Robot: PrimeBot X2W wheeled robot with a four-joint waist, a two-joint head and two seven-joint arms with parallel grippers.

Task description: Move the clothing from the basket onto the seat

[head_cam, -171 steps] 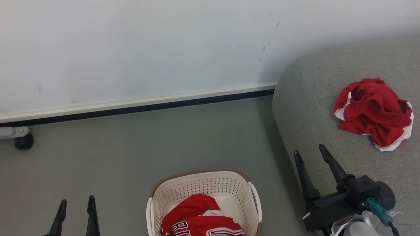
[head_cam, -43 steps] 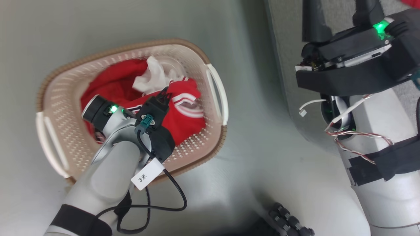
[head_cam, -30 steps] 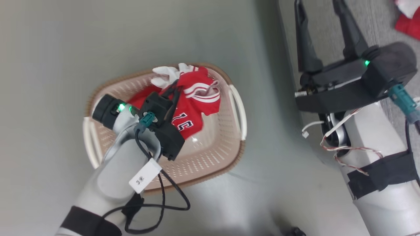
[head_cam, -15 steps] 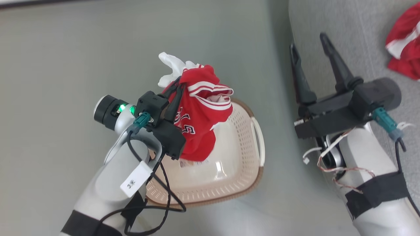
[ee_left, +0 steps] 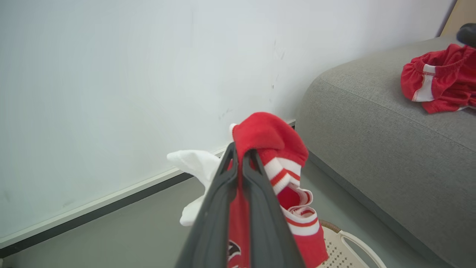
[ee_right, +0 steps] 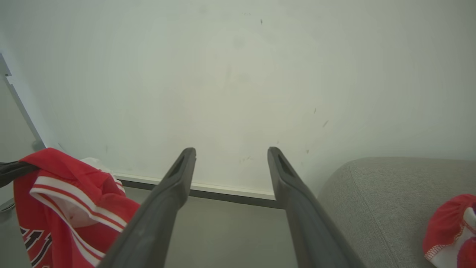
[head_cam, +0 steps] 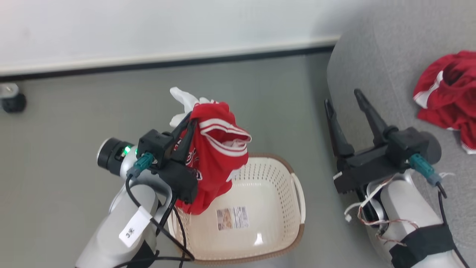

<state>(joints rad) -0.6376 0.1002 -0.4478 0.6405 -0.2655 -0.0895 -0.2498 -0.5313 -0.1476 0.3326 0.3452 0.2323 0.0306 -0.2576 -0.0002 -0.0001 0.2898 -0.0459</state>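
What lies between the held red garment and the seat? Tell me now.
In the head view: bare grey floor, then the open right gripper at the edge of the seat.

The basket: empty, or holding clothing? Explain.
Empty where visible: the basket shows a bare bottom and label; the red jersey hangs from the left gripper.

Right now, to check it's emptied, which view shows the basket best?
The head view: the basket is seen from above, its visible floor bare but for a label. The left wrist view catches one perforated corner and a handle; the right wrist view faces the wall.
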